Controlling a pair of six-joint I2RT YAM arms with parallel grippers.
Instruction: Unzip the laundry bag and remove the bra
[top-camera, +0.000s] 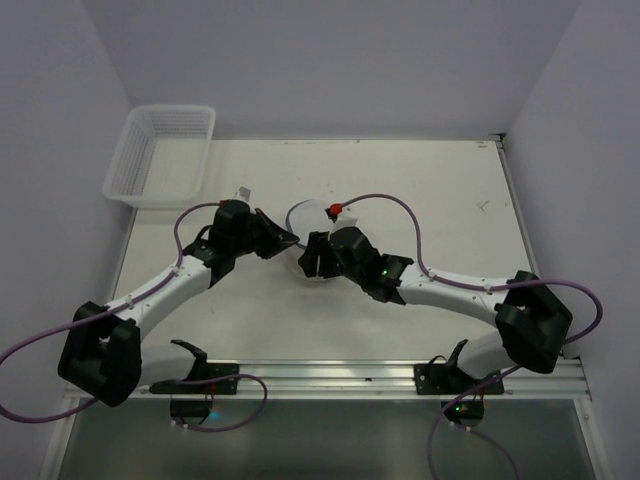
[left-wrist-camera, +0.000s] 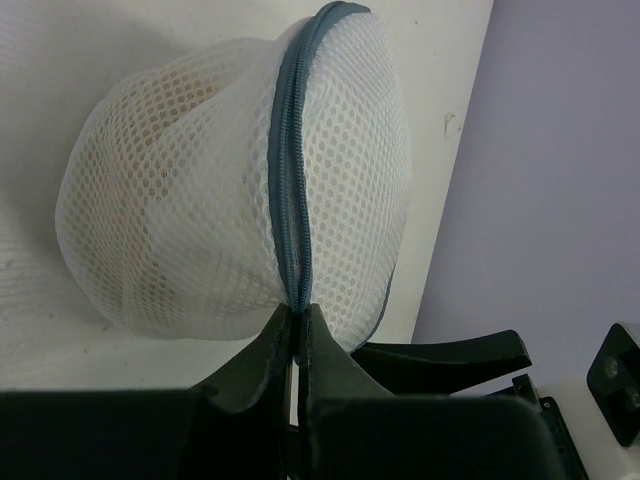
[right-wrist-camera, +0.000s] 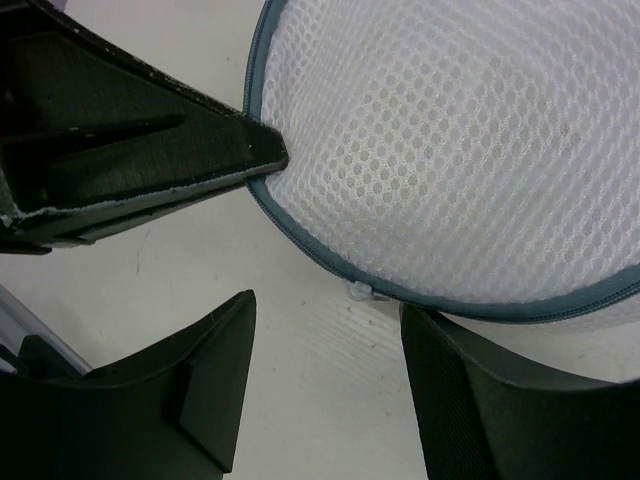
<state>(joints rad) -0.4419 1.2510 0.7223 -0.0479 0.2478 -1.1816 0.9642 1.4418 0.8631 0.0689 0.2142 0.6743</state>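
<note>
The laundry bag (top-camera: 307, 214) is a white mesh dome with a grey-blue zipper line, standing mid-table between both arms. My left gripper (left-wrist-camera: 297, 318) is shut on the bag's zipper rim (left-wrist-camera: 290, 200), pinching it at the lower edge. The bra shows only as a faint beige tint (left-wrist-camera: 175, 85) through the mesh. My right gripper (right-wrist-camera: 325, 340) is open just in front of the bag (right-wrist-camera: 450, 150), its fingers (right-wrist-camera: 215, 370) on either side of bare table. A small clear zipper pull (right-wrist-camera: 358, 290) sits at the rim between and just beyond them. The left gripper's finger (right-wrist-camera: 150, 150) touches the rim.
A white slatted plastic basket (top-camera: 160, 155) stands at the table's back left corner. Lilac walls close in the back and sides. A metal rail (top-camera: 330, 375) runs along the near edge by the arm bases.
</note>
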